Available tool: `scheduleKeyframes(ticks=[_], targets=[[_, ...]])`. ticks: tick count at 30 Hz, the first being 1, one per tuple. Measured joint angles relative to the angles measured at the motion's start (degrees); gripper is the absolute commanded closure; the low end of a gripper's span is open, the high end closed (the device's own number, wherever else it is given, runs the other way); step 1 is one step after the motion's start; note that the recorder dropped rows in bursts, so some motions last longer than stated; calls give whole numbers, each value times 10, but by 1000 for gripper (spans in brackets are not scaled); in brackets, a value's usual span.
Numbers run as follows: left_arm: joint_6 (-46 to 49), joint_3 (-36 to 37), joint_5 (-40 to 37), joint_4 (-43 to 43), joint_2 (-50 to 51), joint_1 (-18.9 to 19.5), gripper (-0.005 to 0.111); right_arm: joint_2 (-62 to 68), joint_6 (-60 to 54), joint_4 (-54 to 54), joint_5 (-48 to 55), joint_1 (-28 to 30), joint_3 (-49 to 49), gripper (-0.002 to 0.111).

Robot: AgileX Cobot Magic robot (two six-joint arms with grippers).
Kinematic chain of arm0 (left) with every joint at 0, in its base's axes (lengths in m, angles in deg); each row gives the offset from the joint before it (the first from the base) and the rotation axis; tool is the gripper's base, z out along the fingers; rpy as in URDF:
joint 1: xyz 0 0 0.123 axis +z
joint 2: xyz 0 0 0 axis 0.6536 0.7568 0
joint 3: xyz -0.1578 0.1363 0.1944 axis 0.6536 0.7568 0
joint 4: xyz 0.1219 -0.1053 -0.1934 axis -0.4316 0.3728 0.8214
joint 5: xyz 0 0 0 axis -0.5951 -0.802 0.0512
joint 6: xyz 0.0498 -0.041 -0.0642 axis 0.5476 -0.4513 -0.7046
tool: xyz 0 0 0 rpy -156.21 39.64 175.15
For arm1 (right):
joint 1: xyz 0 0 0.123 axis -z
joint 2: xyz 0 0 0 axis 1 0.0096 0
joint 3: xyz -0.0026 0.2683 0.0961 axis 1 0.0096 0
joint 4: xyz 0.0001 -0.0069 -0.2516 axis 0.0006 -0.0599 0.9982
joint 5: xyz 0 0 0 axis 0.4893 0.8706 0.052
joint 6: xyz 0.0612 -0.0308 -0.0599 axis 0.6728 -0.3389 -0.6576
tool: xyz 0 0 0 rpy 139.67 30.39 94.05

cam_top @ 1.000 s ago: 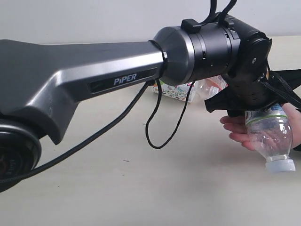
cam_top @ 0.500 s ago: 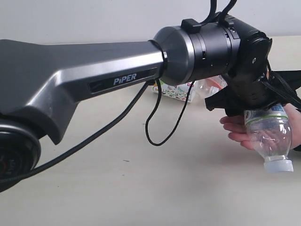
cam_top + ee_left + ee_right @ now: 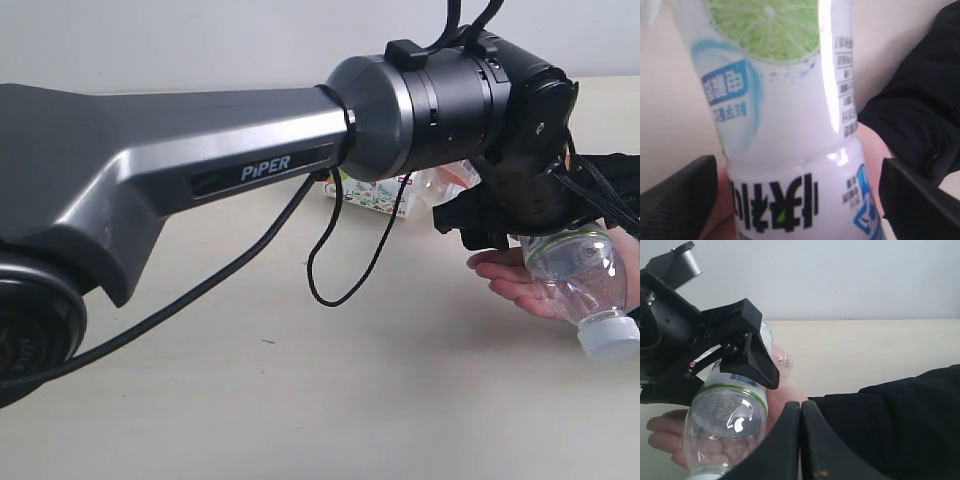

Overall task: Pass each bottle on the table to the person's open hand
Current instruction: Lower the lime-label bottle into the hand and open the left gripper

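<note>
Right, the lime-label bottle [image 3: 578,272] is at the person's hand [image 3: 505,278] now. It's tilted, white cap [image 3: 610,338] pointing down and out past the palm, body lying across the open fingers. The left gripper [image 3: 799,192] is spread. From its own cam both black fingers stand clear of the label, w/ skin showing in the gaps either side. So the bottle looks to be resting on the palm, not pinched. I'd call this handover as good as done; the arm only needs to back off w/o knocking it.

The right gripper [image 3: 800,440] sits higher up beside the black sleeve [image 3: 890,415], tips pressed together and carrying nothing.

What's left? Behind the big left arm, at least one more bottle [image 3: 440,188] lies on its side on the table [image 3: 250,400], colourful printed label, partly hidden by the wrist. Can't tell if others are behind the arm, as it blocks a lot of the tabletop. Can't tell how many are already delivered either. So one is landing, at least one is still to go, and the total is unclear from here.
</note>
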Motion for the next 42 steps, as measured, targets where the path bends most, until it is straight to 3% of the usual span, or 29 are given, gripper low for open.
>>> scheduleKeyframes(ticks=[23,35,40,42], targets=[[92,0,-28,4,-7,0,22,0,0,0,1,0,0,108],[129,0,-93,-14,-54,7,23,0,0,0,2,0,0,108],[187,0,-103,-17,-81,7,23,0,0,0,2,0,0,108],[247,0,-131,-23,-104,7,30,0,0,0,3,0,0,108]])
